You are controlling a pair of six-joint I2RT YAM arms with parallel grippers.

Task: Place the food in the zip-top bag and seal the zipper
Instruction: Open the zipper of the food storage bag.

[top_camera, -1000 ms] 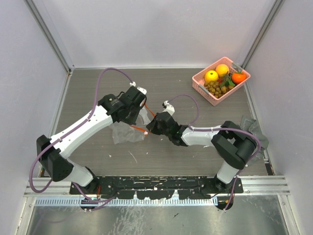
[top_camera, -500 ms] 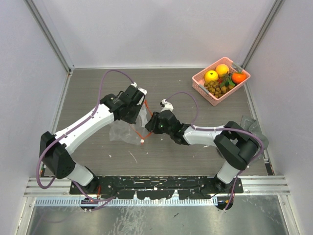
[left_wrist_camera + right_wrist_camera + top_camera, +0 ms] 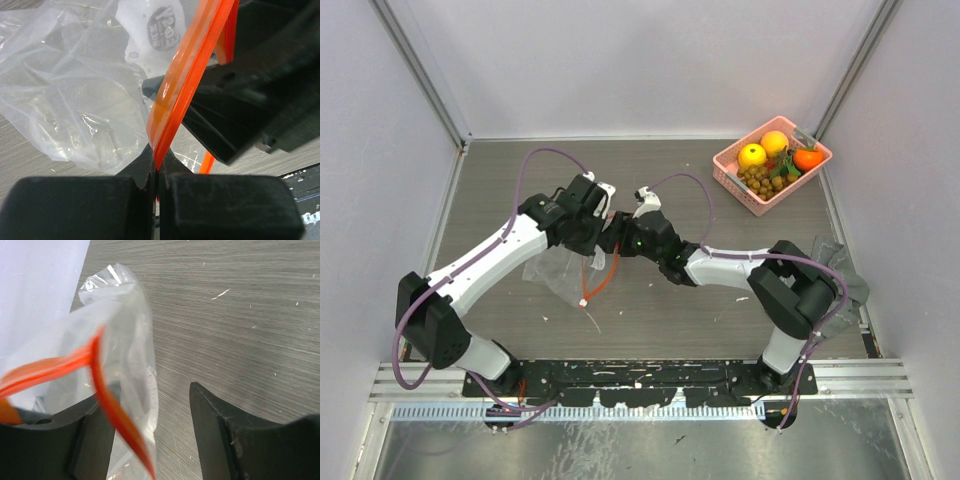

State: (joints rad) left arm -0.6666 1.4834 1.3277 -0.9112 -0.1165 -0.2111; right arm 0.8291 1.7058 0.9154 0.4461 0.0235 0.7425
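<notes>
Clear, crinkled plastic lies left of centre on the grey wood-grain table [image 3: 670, 170]. This is the zip-top bag [image 3: 552, 275], partly lifted off the surface. Compared with half a second ago, it has shifted a little to the left.

Just right of it, the left gripper [image 3: 156, 174] has its two black fingers pressed together on the zipper [image 3: 186, 85], the red-orange strip along the bag's edge. The left wrist camera shows the strip rising from between the closed pads, with the bag's film spread out behind it on the left. From above, the strip hangs in a curve toward the near edge and ends in a small white slider [image 3: 583, 301]. The slider sits farther left and nearer the bases than it did half a second ago.

The right gripper [image 3: 147, 410] faces the left one, nearly touching it. It has moved away from the bases and to the left since the earlier frame. Its fingers stand apart, with bare table visible between them. The strip and a fold of film drape against one finger without being pinched.

Far right, in the back corner, the pink lattice basket [image 3: 728, 172] holds the food, well apart from the bag and unmoved. In it are a yellow round fruit [image 3: 752, 155], an orange round fruit [image 3: 775, 142] behind that, a second orange fruit [image 3: 808, 158] to the right, and a bunch of small brown balls [image 3: 765, 181] in front. A grey cloth [image 3: 842, 262] lies crumpled at the table's right edge.
</notes>
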